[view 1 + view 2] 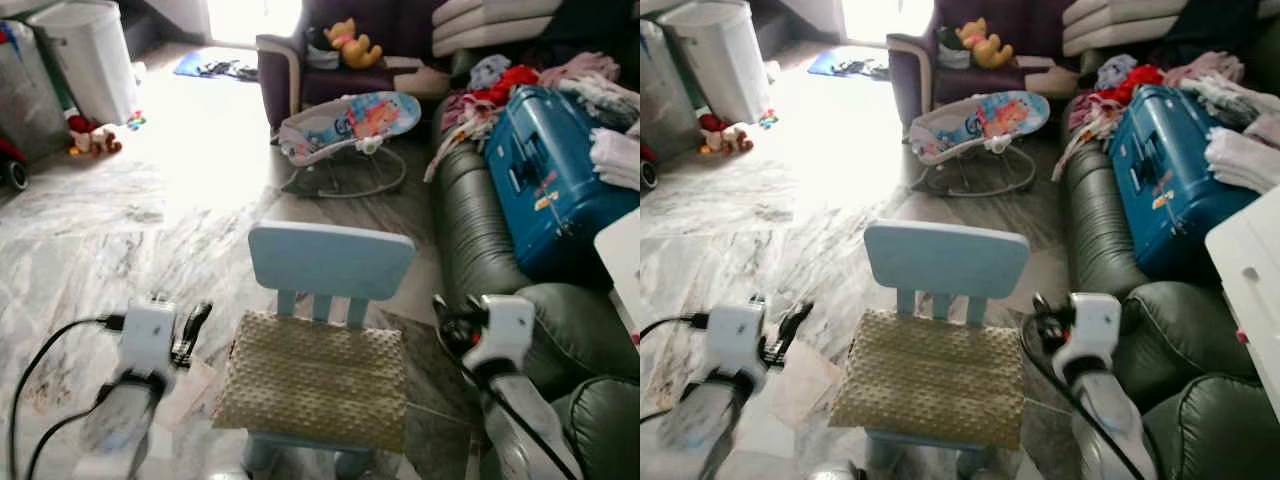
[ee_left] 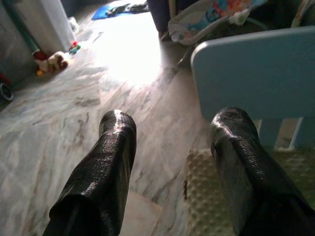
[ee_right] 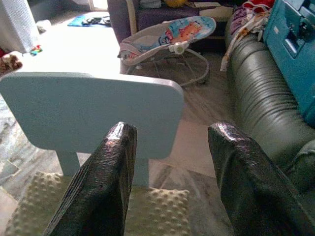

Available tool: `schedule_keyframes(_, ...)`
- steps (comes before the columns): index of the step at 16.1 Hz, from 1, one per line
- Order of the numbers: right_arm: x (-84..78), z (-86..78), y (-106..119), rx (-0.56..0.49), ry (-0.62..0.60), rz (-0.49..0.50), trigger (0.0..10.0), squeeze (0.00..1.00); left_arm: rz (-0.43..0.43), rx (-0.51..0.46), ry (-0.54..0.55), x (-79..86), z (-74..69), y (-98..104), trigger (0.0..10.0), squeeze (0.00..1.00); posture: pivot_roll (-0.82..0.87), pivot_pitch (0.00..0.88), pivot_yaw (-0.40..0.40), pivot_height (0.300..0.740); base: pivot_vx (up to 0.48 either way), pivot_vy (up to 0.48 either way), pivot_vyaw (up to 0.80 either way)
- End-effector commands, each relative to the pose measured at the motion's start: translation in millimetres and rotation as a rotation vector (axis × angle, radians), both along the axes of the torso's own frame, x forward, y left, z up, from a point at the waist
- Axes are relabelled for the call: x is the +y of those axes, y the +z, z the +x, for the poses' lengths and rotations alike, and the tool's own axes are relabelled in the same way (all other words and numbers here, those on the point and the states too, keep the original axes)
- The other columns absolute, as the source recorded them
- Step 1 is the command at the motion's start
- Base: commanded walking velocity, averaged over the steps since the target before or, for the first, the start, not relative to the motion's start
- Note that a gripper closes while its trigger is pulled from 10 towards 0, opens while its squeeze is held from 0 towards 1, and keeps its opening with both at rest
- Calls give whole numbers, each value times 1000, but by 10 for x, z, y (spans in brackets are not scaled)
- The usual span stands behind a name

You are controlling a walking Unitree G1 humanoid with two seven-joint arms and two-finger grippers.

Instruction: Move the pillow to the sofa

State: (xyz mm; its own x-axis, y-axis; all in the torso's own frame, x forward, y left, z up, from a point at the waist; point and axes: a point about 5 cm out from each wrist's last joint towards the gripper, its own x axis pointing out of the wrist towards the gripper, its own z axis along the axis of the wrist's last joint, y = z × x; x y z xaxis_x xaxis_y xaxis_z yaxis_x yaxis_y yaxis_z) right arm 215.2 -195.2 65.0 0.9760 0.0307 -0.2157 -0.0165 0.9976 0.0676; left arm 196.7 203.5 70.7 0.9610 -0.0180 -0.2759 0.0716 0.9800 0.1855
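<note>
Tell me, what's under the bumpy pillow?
The pillow lies on the seat of a little blue chair. It covers the seat, so just the backrest and bits of leg peek out.

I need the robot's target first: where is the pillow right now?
The pillow lies on the seat of the small blue chair, centre of the head views, between both grippers, with the green sofa to its right.

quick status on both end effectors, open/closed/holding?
Left end effector: open, holding nothing, beside the pillow on the small chair.
Right end effector: open, holding nothing, above the pillow's other side.
</note>
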Motion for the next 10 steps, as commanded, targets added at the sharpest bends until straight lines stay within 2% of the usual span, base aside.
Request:
schedule_keyframes(1, -52, -20, 77, -18, -4, -4, 10000, 0, -3, -22, -16, -14, 8, 65, 10000, 0, 52, 0, -57, 740, 0, 0, 0)
schedule_keyframes(3, -52, -110, 66, 7, 3, -7, 10000, 0, -4, -26, -21, -45, 22, 83, 10000, 0, 51, 0, -60, 740, 0, 0, 0)
schedule_keyframes(5, -7, -118, 76, 8, 15, 7, 10000, 0, -17, -35, -49, -138, 61, 96, 10000, 0, 45, 0, -56, 740, 0, 0, 0)
schedule_keyframes(6, 5, -115, 76, 15, 5, 41, 10000, 0, -20, -36, -60, -161, 69, 100, 10000, 0, 46, 0, -52, 740, 0, 0, -738)
schedule_keyframes(9, 15, -118, 81, 22, -13, 42, 10000, 0, -21, -29, -73, -168, 79, 98, 10000, 0, 51, 0, -38, 740, 0, 0, -679)
schedule_keyframes(10, 44, -77, 97, 6, -18, 49, 10000, 0, -16, -27, -86, -181, 101, 105, 10000, 0, 59, 0, -24, 740, 0, 0, 0)
